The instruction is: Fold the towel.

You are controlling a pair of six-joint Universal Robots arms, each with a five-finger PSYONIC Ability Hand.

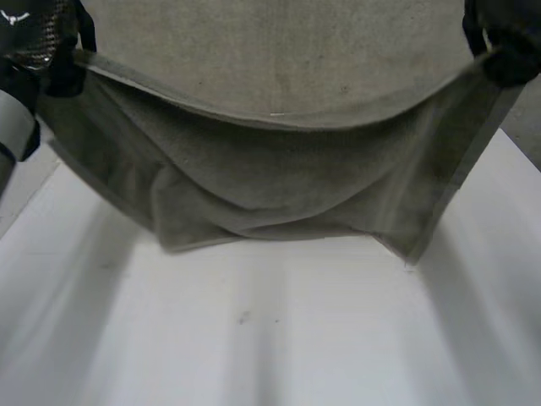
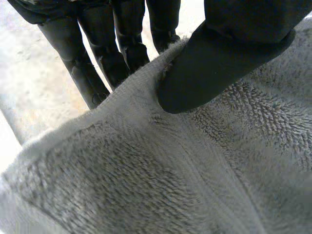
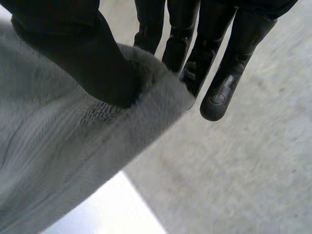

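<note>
Between the left robot hand (image 2: 214,68) and the right robot hand (image 3: 92,63), each pinching a corner, the towel (image 1: 279,186) sags over the counter (image 1: 270,338), its fold seemingly begun, not yet laid flat.

White table (image 1: 254,338); grey mottled floor (image 3: 243,185) w/ even light.

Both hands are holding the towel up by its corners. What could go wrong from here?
1. Slip: the right hand pinches the towel right at a corner, thumb close to the edge, and the left hand grips likewise. A tug could pull a corner free.
2. Messy fold: the towel sags deeply between the hands and its hanging part looks bunched near the table, so it may land creased or skewed.
</note>
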